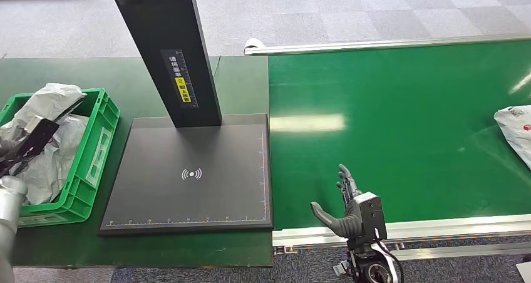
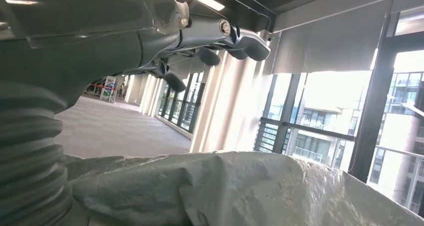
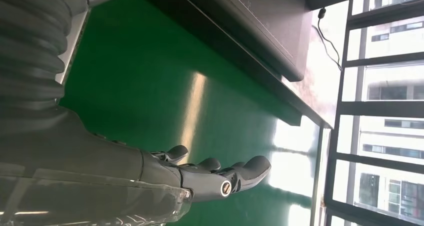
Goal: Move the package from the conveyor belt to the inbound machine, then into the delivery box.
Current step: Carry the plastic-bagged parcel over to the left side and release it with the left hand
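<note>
While your right hand (image 1: 345, 206) waits with fingers spread and nothing in it at the near edge of the belt (image 1: 401, 126), about five o'clock in the head view, the next package (image 1: 515, 131) is only just coming in at three o'clock, cut off by the frame edge. It lies well apart from that hand. If the belt is running, I would expect the bag to slide toward you, and reaching too soon could mean closing on bare belt. Its soft, crinkled wrap will likely deform in the grip, so a shallow pinch may slip.

Your left hand (image 2: 220, 41) hangs over the green crate (image 1: 94, 164) at nine o'clock, fingers apart and holding nothing, just above grey bags (image 1: 47, 101) already piled inside. The pile rises above the crate rim, so another bag dropped on top could slide off onto the table.

Between crate and belt sits the dark scanner plate (image 1: 188, 170), its black post (image 1: 166, 45) rising toward twelve o'clock. That post stands at the back edge of the plate, clear of the path from the belt, so only a carry too far back could clip it.

The belt is glossy green and throws back bright window glare, which could hide the pale bag's edge. Grey carpet tiles (image 1: 350, 20) lie beyond the belt. The wrist views show tall windows (image 2: 325, 131) and a long open floor.
</note>
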